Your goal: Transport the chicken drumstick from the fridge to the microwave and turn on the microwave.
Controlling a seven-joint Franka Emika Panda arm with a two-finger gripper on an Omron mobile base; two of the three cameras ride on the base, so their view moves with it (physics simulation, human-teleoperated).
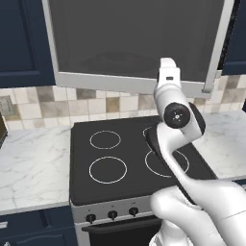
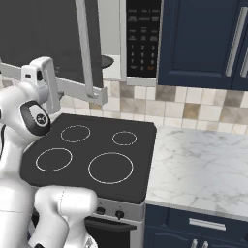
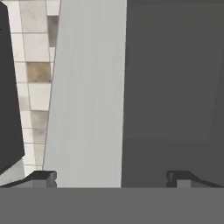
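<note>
Fingers spread wide, microwave door's grey frame and dark glass just ahead between them

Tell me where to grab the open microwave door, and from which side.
Likely the free upright edge of the microwave door, its pale grey frame strip, coming from the button panel side. The door is a thin flat slab standing ajar, so that edge leaves a gap for the claw to straddle it.
</note>
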